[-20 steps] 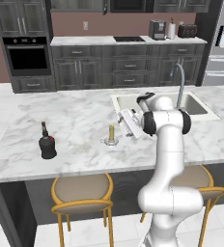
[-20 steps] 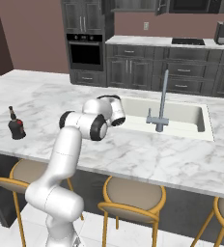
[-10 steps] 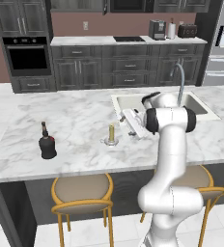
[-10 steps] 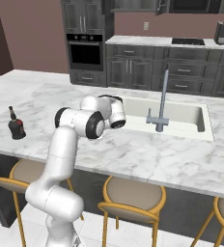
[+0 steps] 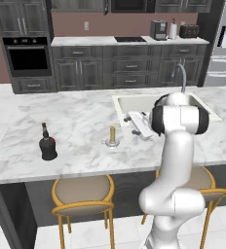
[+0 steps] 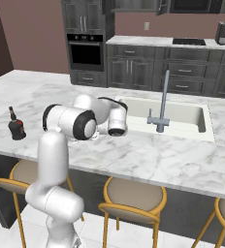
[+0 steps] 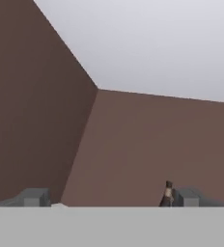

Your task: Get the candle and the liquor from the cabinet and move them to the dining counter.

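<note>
The candle (image 5: 112, 135), a slim tan cylinder on a round silvery base, stands upright on the dining counter (image 5: 81, 119). The liquor (image 5: 47, 145), a squat black bottle, stands to its left near the counter's front edge and appears again in the right base view (image 6: 16, 127). My gripper (image 5: 131, 123) hovers just right of the candle, apart from it, pointing left. The hand view has the gripper (image 7: 109, 198) open with nothing between the fingertips (image 7: 35, 197), and the liquor's neck (image 7: 168, 193) far off beside the right tip. The cabinet (image 5: 78, 5) runs along the top edge.
An inset sink (image 5: 156, 103) with a curved faucet (image 6: 161, 104) lies behind the arm. Tan round stools (image 5: 82, 192) stand under the counter's front edge. Behind are a wall oven (image 5: 27, 56), lower drawer cabinets (image 5: 129, 68) and a fridge (image 5: 224, 44).
The arm's elbow has swung outward while the hand stays beside the candle. Candle and liquor have not moved, and the jaws stay open.
</note>
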